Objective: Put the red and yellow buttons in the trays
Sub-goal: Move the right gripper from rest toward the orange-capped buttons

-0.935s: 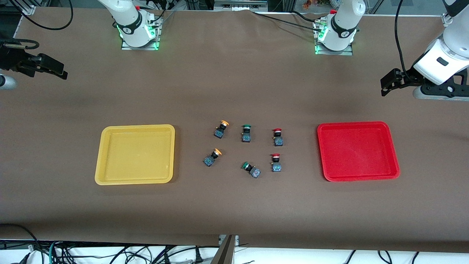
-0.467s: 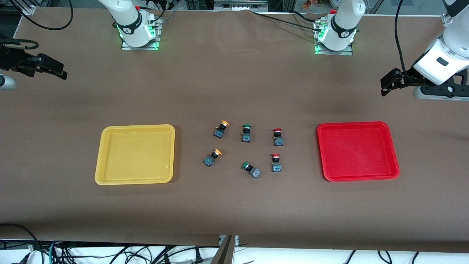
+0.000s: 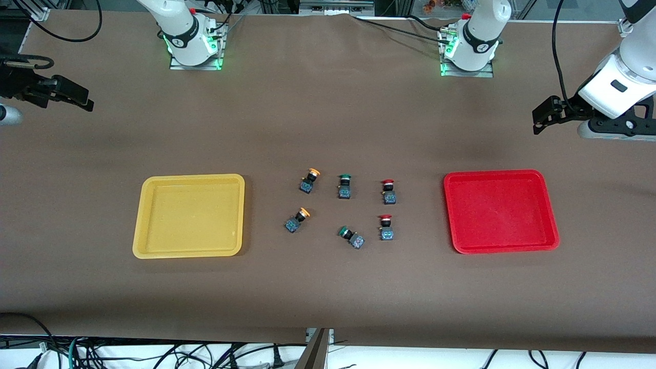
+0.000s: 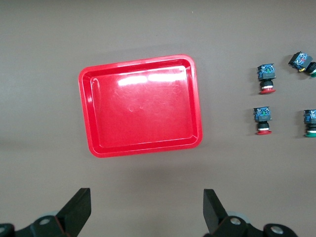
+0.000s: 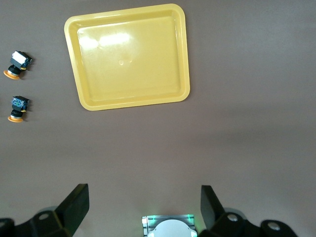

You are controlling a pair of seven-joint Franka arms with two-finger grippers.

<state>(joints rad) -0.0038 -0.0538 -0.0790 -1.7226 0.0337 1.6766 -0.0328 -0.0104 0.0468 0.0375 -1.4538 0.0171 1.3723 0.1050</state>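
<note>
Both grippers, left gripper (image 4: 144, 210) and right gripper (image 5: 141, 206), stay spread and empty; nothing has moved. Buttons (image 3: 307, 180) remain outside trays (image 3: 499, 246); task unstarted.

Two green-capped switches (image 3: 344, 185) (image 3: 351, 237) on brown table (image 3: 328, 287).

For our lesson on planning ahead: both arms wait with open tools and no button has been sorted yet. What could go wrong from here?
1. The green button stands between the yellow button and the red button; a wide-open tool could knock it or pick it by mistake.
2. The second green button lies tipped beside a red button; grasping that one may nudge it.
3. Both arms work the same cluster, so the left tool and right tool might collide.
</note>
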